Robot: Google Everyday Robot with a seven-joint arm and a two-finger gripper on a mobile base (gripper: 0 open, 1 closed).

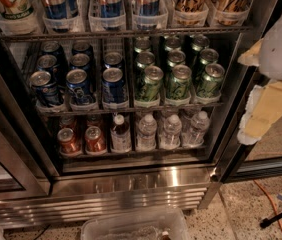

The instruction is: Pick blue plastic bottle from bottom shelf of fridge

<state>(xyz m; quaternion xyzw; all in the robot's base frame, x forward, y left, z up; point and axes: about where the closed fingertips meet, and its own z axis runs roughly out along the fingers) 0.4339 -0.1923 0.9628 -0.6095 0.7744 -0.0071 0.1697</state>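
Observation:
The fridge (131, 184) stands open in front of me with a steel frame and wire racks. On the bottom shelf (131, 154) the blue plastic bottle (120, 133), with a white cap and dark reddish drink, stands upright in the third lane from the left. Red cans (95, 139) are on its left and colourless water bottles (146, 131) on its right. My gripper (253, 96), white with tan pads, hangs at the right edge of the view, outside the fridge frame. It is higher than the bottle, far to its right, and holds nothing.
Blue cans (78, 81) and green cans (176, 81) fill the rack above. The dark-framed glass door (261, 166) stands open at the right. A clear plastic bin (136, 226) sits on the floor in front. An orange cable (271, 209) and a black stand leg (281, 216) lie at the right.

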